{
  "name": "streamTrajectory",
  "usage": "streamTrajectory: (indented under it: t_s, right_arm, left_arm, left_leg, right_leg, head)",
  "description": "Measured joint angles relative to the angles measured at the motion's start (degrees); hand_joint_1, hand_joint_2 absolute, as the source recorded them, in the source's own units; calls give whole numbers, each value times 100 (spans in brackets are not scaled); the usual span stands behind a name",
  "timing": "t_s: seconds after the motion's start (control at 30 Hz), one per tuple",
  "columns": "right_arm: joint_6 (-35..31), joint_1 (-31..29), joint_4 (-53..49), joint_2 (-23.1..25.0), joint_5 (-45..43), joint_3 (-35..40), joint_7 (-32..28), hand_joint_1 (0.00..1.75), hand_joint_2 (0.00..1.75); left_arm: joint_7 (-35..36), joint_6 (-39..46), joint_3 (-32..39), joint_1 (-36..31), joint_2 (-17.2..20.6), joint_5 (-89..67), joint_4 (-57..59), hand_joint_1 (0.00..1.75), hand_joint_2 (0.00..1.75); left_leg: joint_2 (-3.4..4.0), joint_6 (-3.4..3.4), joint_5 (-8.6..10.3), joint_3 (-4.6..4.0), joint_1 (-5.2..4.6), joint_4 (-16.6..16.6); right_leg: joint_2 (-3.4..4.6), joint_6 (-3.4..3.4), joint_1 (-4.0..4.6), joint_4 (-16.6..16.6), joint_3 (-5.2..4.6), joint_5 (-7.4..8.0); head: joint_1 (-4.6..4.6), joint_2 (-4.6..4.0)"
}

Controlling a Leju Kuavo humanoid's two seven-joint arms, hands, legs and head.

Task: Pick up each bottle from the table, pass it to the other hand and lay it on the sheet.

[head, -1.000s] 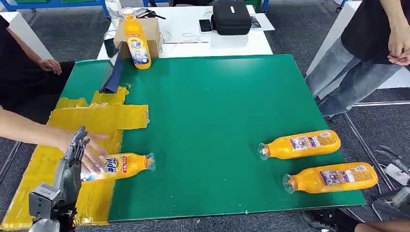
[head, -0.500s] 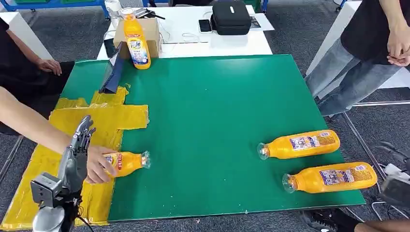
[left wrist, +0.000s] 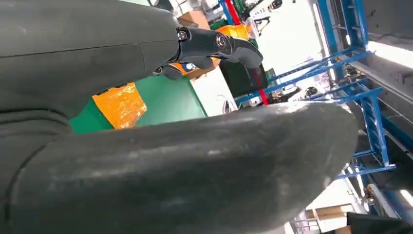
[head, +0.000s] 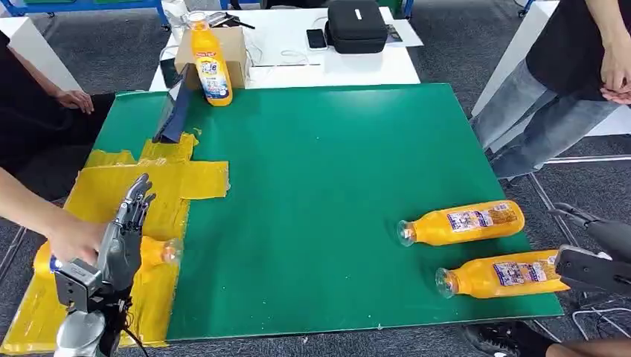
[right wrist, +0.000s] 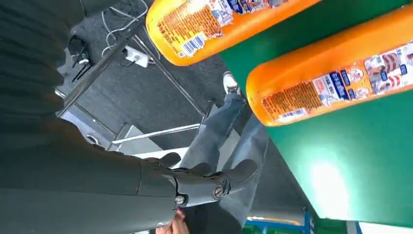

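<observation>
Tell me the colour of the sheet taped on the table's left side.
Yellow sheet, glossy and crinkled; the head view shows it best.

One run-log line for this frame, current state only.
left hand: open over yellow sheet | right hand: open | person's hand: on sheet bottle | two bottles on mat

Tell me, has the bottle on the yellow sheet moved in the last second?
Yes. The bottle slid left, off the green mat fully onto the yellow sheet, under a person's hand.

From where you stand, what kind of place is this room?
Probably a robotics lab or test workshop. A green table carries taped yellow sheet and orange plastic detergent bottles set out for trials, blue metal racks stand behind, and a person in a black shirt watches.
</observation>
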Motion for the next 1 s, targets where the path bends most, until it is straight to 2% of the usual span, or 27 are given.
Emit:
streamTrajectory:
  t_s: [0.2, 0.37, 0.53, 0.8, 1.0]
  right_arm:
    - [155, -94, 28, -500, -690, 437, 262, 0, 175]
    - [188, 455, -201, -1168, -1378, 487, 522, 0, 175]
    - [168, 988, -418, -1602, -1547, 391, 640, 0, 175]
    - [105, 1118, -483, -1712, -1181, 498, 614, 0, 175]
    - [-153, 443, -26, -1267, -39, 1174, 312, 0, 175]
  left_arm:
    - [2, -35, 0, -81, 20, 76, 70, 0, 0]
    - [2, -33, -7, -149, 50, 135, 155, 0, 0]
    - [0, -33, -46, -211, 68, 173, 236, 0, 0]
    - [0, -33, -103, -277, 94, 218, 343, 0, 0]
    - [15, -31, -201, -348, 98, 247, 404, 0, 0]
  left_leg:
    - [-10, 3, 2, 0, -2, 0]
    - [-10, 5, 3, -1, -2, 1]
    - [-7, 5, 3, 1, -2, 0]
    - [-3, 6, 4, 5, -2, 0]
    - [3, 6, 4, 7, -2, 0]
  right_leg:
    - [-6, 0, -2, -1, 1, 0]
    - [-6, 1, -2, -1, 1, 0]
    - [-2, 0, -1, -1, 0, 0]
    - [-3, 1, -1, -2, 1, 1]
    - [4, 1, -2, -2, 1, 1]
  head:
    - [2, 0]
    - [2, 0]
    - [2, 0]
    - [4, 0]
    - [2, 0]
